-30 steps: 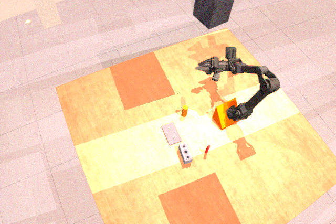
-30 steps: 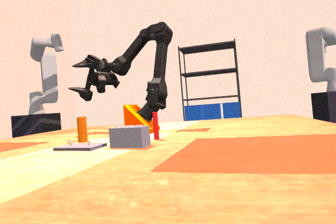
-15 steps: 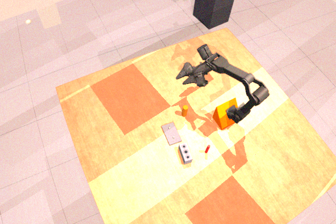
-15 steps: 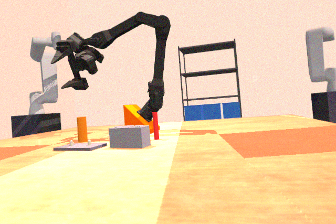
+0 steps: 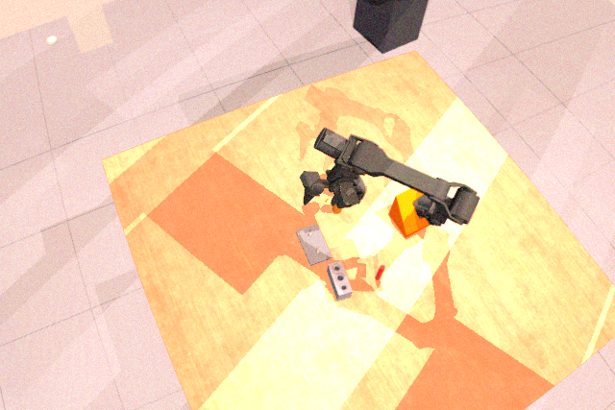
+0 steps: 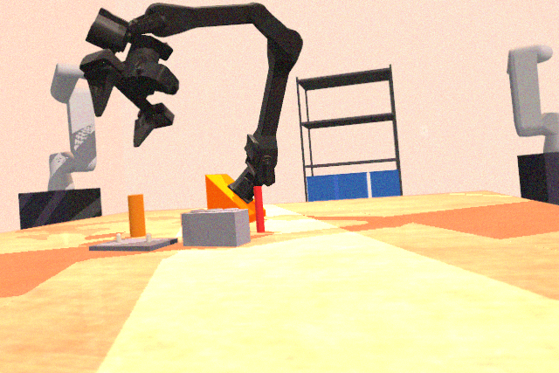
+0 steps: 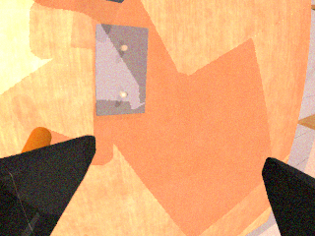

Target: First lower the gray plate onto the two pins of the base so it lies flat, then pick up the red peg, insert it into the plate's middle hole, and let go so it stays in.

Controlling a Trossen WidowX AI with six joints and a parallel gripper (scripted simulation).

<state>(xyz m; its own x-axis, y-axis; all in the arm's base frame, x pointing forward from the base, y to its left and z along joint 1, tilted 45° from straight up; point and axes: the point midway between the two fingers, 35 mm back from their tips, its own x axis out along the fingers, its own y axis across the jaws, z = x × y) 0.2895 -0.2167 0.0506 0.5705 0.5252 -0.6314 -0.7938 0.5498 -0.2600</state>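
Note:
The gray plate [image 5: 342, 282] [image 6: 210, 229], a thick block with three holes in its top, rests on the table beside the base. The flat gray base [image 5: 307, 245] [image 6: 134, 245] [image 7: 110, 74] lies on the table with its two pale pins bare. The red peg [image 5: 380, 273] [image 6: 258, 209] stands upright on the table, on the other side of the plate from the base. My gripper [image 5: 323, 204] [image 6: 117, 129] [image 7: 180, 156] is wide open and empty, high above the table. In the wrist view the base shows beyond and left of the gap between the fingers.
An orange cylinder [image 5: 337, 209] [image 6: 136, 215] [image 7: 36, 140] stands near the base, partly hidden by the gripper in the top view. A yellow-orange wedge [image 5: 407, 214] [image 6: 218, 192] stands by the arm's foot. A shelf rack [image 6: 348, 122] and two pale arms are in the background.

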